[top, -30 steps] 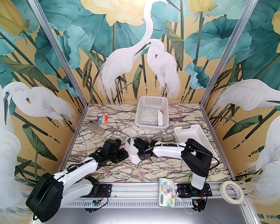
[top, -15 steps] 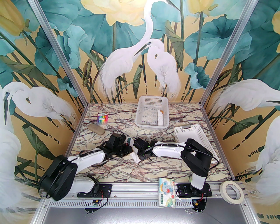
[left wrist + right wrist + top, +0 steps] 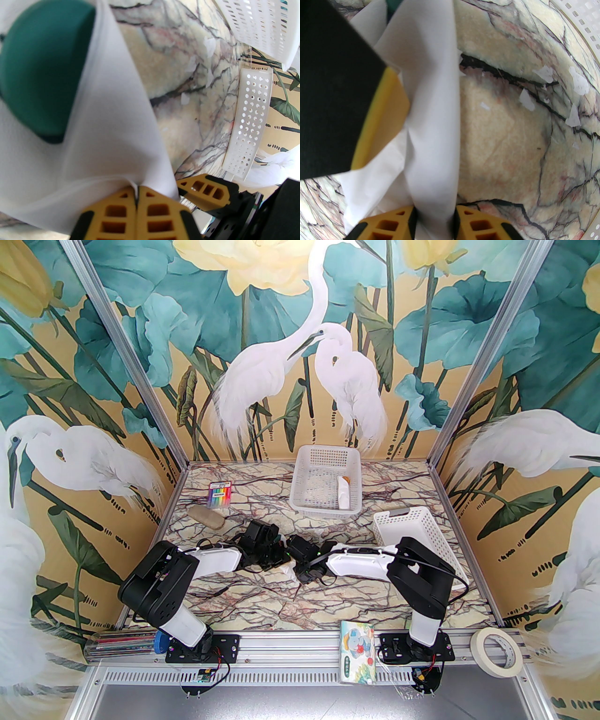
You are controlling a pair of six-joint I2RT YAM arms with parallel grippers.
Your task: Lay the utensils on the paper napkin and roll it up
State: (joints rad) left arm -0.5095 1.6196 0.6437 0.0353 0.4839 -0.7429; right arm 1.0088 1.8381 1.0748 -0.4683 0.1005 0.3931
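Job: the robot looks partway through rolling the napkin (image 3: 105,131) around the spoon and fork.
Where the napkin is: in the middle of the table (image 3: 328,610), right between the two grippers, and already folded over into a loose roll.
Left gripper (image 3: 136,189): clenched tight, with a thin edge of the napkin pinched between its yellow fingers.
Right gripper (image 3: 434,208): partly closed, with its two fingers on either side of the thick white roll, grasping it.
Spoon (image 3: 39,70): its round green bowl peeks out from under the napkin flap, up and to the left of the left gripper in the left wrist view.
Fork: hidden, probably inside the paper.
Long way of the roll: in the right wrist view it runs straight out from between the right fingers, toward the top of the picture.
Side by side: the left gripper sits just beside the roll on its left, touching the paper; the bare table is on the roll's right.
Nearer arm: both are at the napkin, almost touching each other.
Next move, a guess: the pinched flap must go over the roll toward the right, across its long way.
Care: the paper is thin and may tear or slip open.
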